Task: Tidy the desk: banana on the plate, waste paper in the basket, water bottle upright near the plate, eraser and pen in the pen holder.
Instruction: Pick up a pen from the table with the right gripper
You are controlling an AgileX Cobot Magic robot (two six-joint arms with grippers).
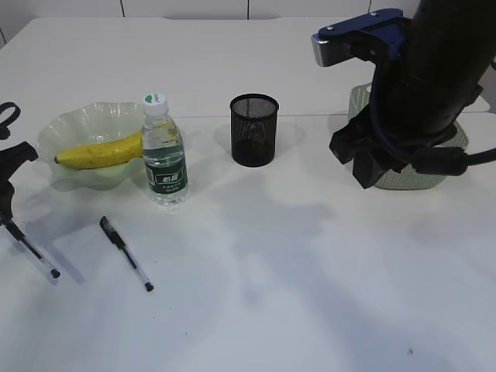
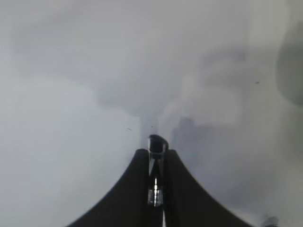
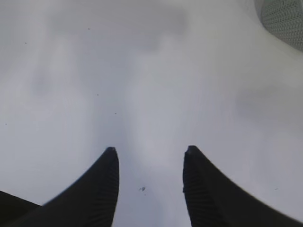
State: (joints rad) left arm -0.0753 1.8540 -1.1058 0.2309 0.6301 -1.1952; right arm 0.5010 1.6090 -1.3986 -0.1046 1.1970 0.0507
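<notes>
I am observing the left end effector closing its fingers tight on a pen at the far left of the desk; in the exterior view that pen is slanting down from the grip with its tip lifted just clear of the desk. A second pen is lying flat just to its right, apart from it. The banana is sitting in the pale plate. The water bottle is standing upright, touching or just in front of the plate's right rim. The black mesh pen holder is standing upright near the desk's middle; I cannot tell what it is containing. The right end effector is hanging over bare desk with its fingers standing well apart and gripping nothing. The right arm is covering most of the pale green basket at the right.
</notes>
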